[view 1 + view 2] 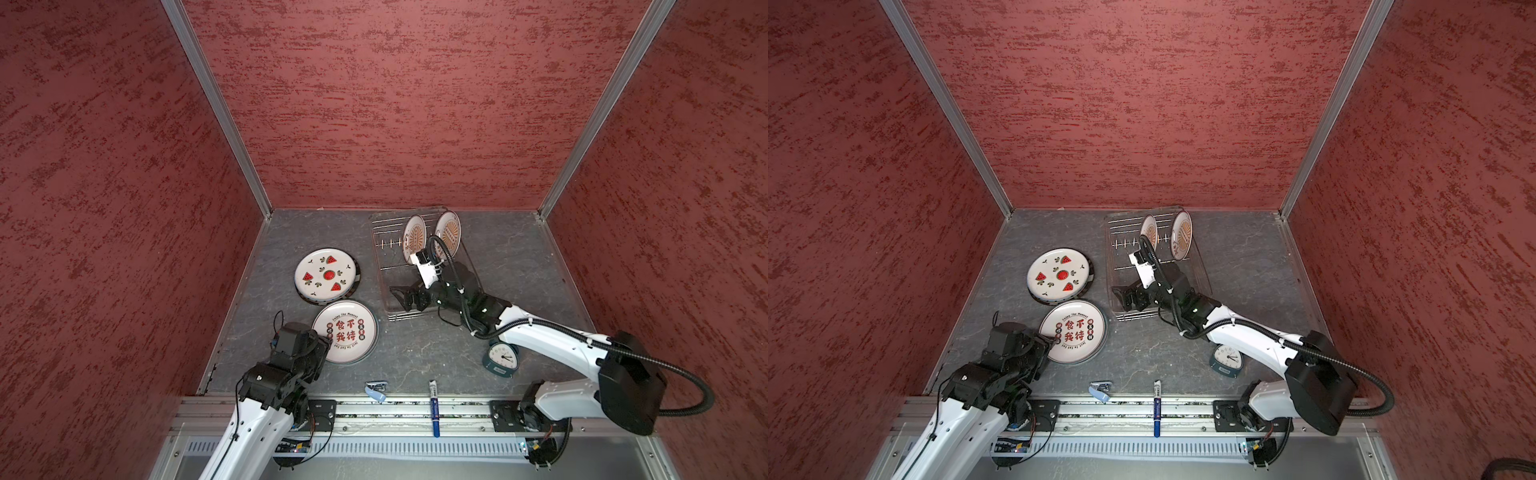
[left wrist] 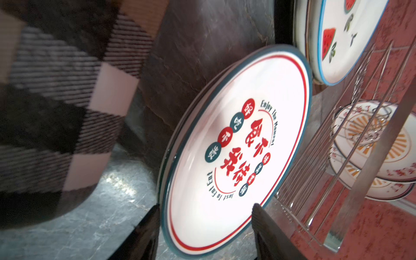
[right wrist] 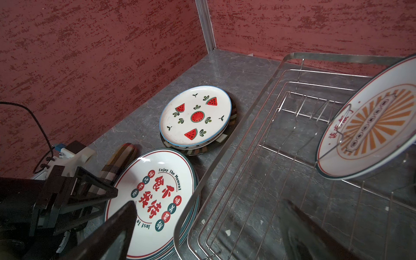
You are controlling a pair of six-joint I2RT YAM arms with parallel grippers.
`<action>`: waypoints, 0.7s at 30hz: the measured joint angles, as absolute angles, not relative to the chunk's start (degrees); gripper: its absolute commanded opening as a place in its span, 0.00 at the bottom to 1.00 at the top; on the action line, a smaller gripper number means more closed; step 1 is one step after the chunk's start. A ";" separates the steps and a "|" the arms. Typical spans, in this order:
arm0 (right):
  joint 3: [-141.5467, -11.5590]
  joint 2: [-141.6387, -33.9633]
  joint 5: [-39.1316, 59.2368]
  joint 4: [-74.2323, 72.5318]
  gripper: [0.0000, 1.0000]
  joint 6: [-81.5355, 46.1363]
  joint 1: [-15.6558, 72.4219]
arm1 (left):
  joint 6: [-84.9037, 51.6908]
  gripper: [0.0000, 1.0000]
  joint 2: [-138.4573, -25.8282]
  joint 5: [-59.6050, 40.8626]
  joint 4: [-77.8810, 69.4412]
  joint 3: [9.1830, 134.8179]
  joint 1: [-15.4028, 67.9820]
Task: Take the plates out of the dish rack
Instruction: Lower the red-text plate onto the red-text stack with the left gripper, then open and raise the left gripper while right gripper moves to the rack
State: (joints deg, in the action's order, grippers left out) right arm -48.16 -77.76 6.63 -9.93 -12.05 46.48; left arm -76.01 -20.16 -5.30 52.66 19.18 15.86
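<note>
The rectangular silver wire dish rack [image 1: 384, 270] on its clear tray base stands at the back middle of the table. Two round white ceramic plates with orange sunbursts stand on edge between its prongs: the left sunburst plate [image 1: 414, 238] and the right sunburst plate [image 1: 449, 231]. Left of the rack are two flat stacks. The white watermelon-slice plate [image 1: 326, 274] tops the far stack, and the white red-character plate [image 1: 345, 331] tops the near one.

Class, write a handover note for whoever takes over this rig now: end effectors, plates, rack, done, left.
Left end effector: open, astride the rim of the red-character plate.
Right end effector: open, empty, over the dish rack's bare near end.
Done: red-character stack and watermelon-topped stack lie on the table.
To do: two sunburst plates, upright in the rack.
</note>
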 measured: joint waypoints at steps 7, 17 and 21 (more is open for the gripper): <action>-48.16 -77.76 5.89 -10.02 0.99 -12.05 46.52 | -75.59 0.67 -20.93 -1.37 52.84 19.53 16.38; -48.14 -77.76 -2.72 -11.81 0.99 -15.07 46.48 | -73.82 0.89 -21.56 3.79 49.82 22.57 16.56; -48.14 -77.76 -6.55 -12.40 0.99 -16.14 45.47 | -72.07 0.99 -22.61 5.06 43.83 22.50 18.17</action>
